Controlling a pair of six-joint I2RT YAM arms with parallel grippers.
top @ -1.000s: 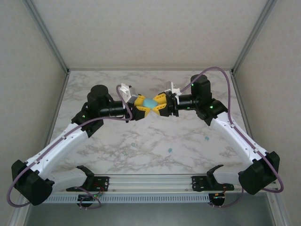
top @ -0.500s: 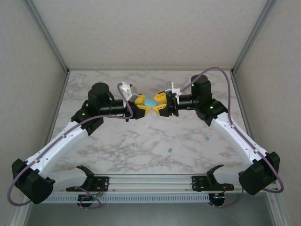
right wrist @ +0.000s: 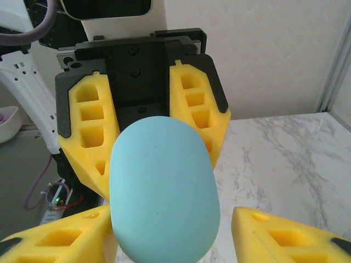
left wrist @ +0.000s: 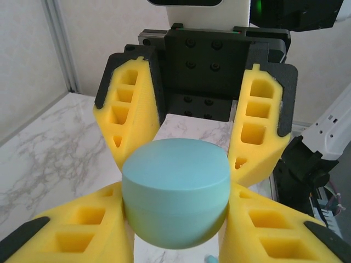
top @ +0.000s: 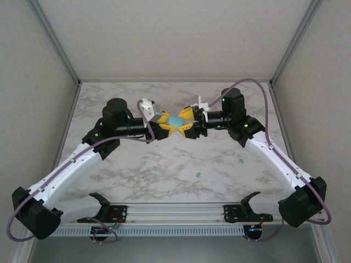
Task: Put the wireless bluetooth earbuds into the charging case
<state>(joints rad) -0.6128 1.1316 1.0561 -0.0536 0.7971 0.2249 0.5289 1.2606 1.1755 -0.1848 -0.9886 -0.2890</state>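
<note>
**Figure: case held in mid-air between 2 arms.** Both arms meet above the table point(top: 181, 159) with a pale blue case point(top: 175, 120) between them.

- **Left gripper** point(top: 168, 126): clamps the case. In its wrist view both yellow fingers point(left wrist: 82, 235) press against the case's sides.
- **Right gripper** point(top: 183, 121): faces the case from the opposite side with jaws apart. In its wrist view 1 finger point(right wrist: 285, 235) stands clear of the case, with a strip of marble showing between, so it holds nothing.
- **Case:** shut, with the lid seam a closed line around the body.
- **Buds:** 2 teal buds lie on the table nearer the arm bases than the case. 1 point(top: 198, 175) is slightly right of the case and 1 point(top: 240, 161) is further right. 2 fainter specks left of the case may be more buds, but they are too small to tell.
- **Progress, as judged:** early. No bud is in the case. The lid is yet to be opened, and each bud is yet to be picked up and seated.
</note>
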